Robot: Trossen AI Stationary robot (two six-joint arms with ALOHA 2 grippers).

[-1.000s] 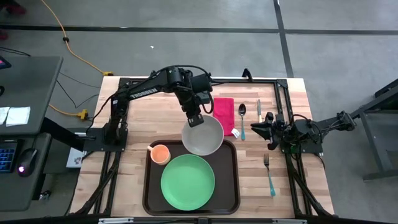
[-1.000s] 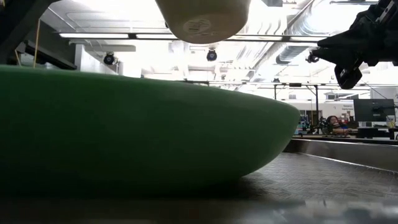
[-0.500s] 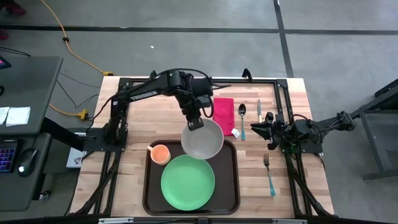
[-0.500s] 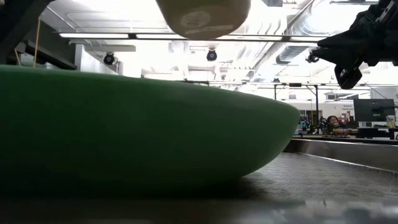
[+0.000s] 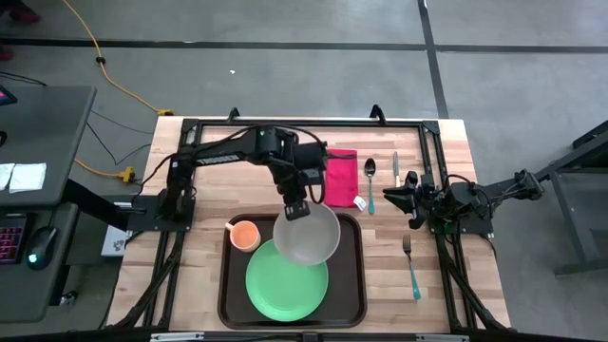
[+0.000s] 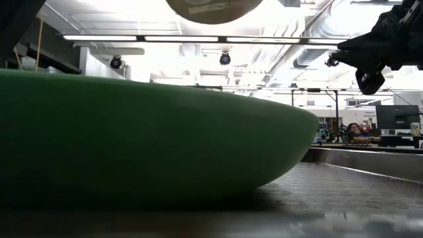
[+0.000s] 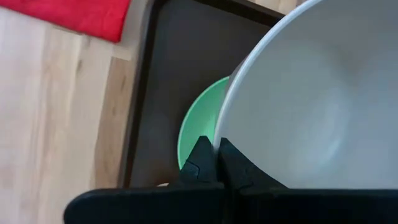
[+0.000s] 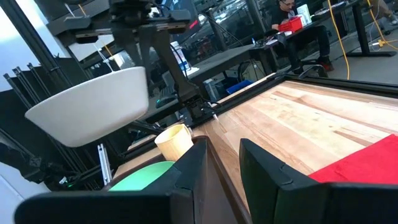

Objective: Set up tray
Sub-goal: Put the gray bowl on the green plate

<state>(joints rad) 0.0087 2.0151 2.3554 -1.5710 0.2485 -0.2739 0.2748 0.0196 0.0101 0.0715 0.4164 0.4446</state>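
Observation:
My left gripper point(image 5: 295, 210) is shut on a pale grey bowl point(image 5: 309, 235) and holds it in the air above the far part of the green plate point(image 5: 285, 282). The plate lies flat on the dark brown tray point(image 5: 228, 290), with an orange cup point(image 5: 245, 234) upright at the tray's far left corner. In the low view only the bowl's underside point(image 6: 211, 8) shows at the top, above the plate point(image 6: 132, 139). My right gripper point(image 5: 404, 198) waits open near the table's right edge, touching nothing. My left gripper point(image 7: 217, 163) pinches the bowl's rim point(image 7: 219, 140) on its far side, one finger point(image 7: 200, 163) outside the wall and the other finger point(image 7: 235, 167) inside. The fingers come from above, slanting down. The bowl is lifted clear, mouth up and slightly tilted, over the plate.
A red napkin point(image 5: 340, 176), a spoon point(image 5: 370, 180) and a knife point(image 5: 395, 166) lie on the wood beyond the tray's far right corner. A fork point(image 5: 410, 268) lies to the tray's right. A black metal frame point(image 5: 190, 128) borders the table.
My left gripper has carried the bowl toward the table's near edge, from above the tray's far rim to above the far part of the green plate. It has stayed shut on the rim. In the low view the bowl's underside has slid up toward the top of the picture.

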